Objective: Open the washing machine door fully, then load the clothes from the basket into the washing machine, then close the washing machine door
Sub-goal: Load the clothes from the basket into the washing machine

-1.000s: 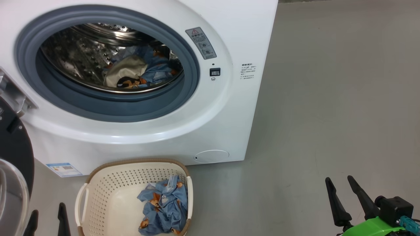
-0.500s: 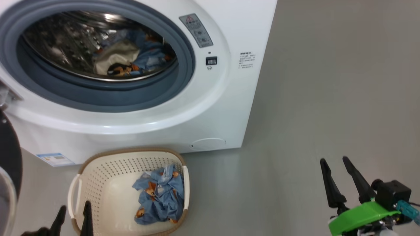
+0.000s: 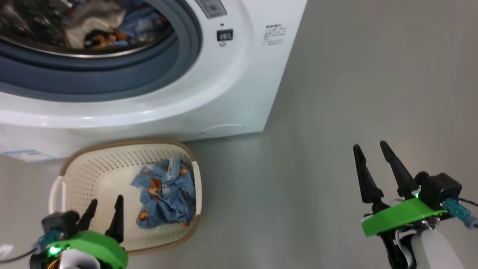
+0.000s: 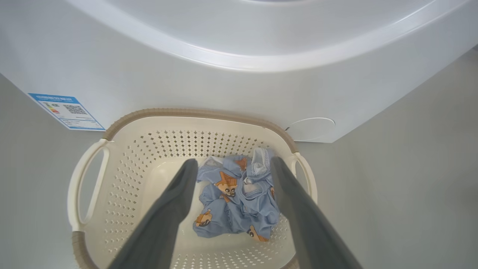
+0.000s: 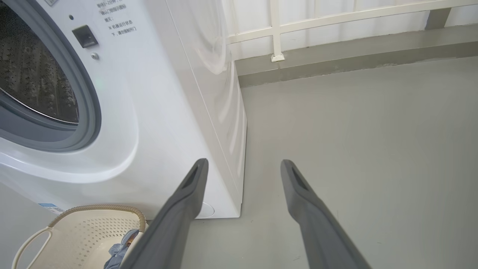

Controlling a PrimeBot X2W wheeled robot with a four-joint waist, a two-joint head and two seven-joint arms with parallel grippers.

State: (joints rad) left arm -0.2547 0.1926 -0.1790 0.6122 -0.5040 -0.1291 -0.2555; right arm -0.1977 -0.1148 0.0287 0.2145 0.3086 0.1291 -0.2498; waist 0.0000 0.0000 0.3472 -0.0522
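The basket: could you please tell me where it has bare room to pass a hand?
The basket is bare in its left half, between its left wall and the clothes. Its right side is crowded, clothes bunched against that wall. Bare floor lies to its right.

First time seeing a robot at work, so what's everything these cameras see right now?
washing machine: one, white, behind the basket
clothes in drum: few pieces, blue and cream, inside the machine
basket: one, cream with brown rim, on floor before machine
clothes in basket: one bundle, light blue with orange bears, basket's right side
label: one, blue, machine's lower front corner
floor: grey, all around
railing: one, white, beyond the machine
left gripper: one, dark fingers, open, over the basket
right gripper: one, dark fingers, open, over bare floor
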